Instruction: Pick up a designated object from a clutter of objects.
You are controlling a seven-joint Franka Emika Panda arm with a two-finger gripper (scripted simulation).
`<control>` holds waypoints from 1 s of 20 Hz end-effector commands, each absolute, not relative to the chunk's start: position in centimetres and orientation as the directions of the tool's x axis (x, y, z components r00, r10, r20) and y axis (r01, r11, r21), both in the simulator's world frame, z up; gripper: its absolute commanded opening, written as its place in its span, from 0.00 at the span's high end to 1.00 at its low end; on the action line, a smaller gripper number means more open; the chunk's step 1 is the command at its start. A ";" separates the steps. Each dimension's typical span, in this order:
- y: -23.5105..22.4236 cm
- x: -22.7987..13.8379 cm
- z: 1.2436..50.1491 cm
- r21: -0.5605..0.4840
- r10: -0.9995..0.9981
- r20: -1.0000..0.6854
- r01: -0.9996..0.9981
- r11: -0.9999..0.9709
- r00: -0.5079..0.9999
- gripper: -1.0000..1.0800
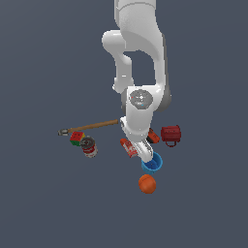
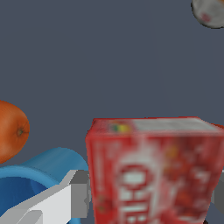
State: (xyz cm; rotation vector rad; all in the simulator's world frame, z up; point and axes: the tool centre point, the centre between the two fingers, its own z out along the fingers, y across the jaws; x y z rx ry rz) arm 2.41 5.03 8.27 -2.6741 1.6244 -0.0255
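The designated red box [image 2: 153,170], flat with white lettering, fills the space between my fingers in the wrist view. One grey finger [image 2: 74,197] presses its side and the other finger shows only as a sliver at the frame edge. In the exterior view the red box [image 1: 128,147] lies in the middle of the clutter, partly covered by my hand. My gripper [image 2: 148,197] is shut on the box, which is still low by the floor; in the exterior view the gripper [image 1: 140,152] is down between the box and the blue cup.
A blue cup [image 1: 152,164] and an orange ball [image 1: 147,184] sit close beside the hand. The orange drill [image 1: 153,136] and a dark red container [image 1: 171,134] are behind it. A hammer [image 1: 94,126], a multicoloured cube [image 1: 76,138] and a red-white can [image 1: 89,147] lie at the exterior view's left.
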 end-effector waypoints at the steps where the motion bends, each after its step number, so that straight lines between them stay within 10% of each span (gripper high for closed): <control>1: 5.0 1.7 7.2 0.000 -0.887 0.000 -0.887 -0.462 0.462 1.00; 20: 5.7 3.1 13.0 -0.017 -0.887 0.007 -0.887 -0.461 0.461 1.00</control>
